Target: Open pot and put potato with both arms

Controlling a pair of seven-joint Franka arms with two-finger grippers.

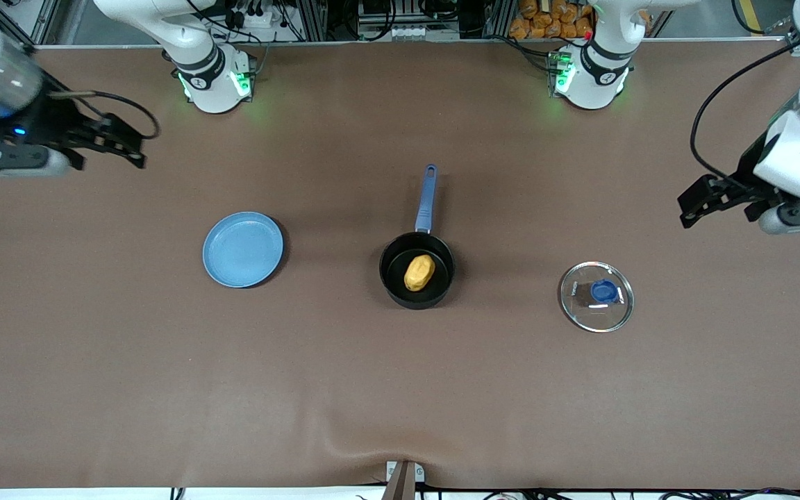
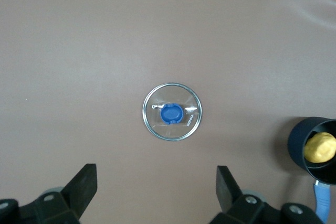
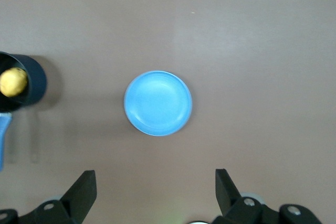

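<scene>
Sitting in black pot (image 1: 417, 270), faceted yellow potato (image 1: 419, 272)

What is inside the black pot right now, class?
The potato lies inside the pot, whose lid rests on the table. The pot floor under the potato is hidden.

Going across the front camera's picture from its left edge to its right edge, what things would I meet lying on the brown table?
Plate → pot with the potato inside it → glass lid, lying apart from the pot. Both pincers, the right pincer and left pincer, hang open at the picture's edges.
</scene>
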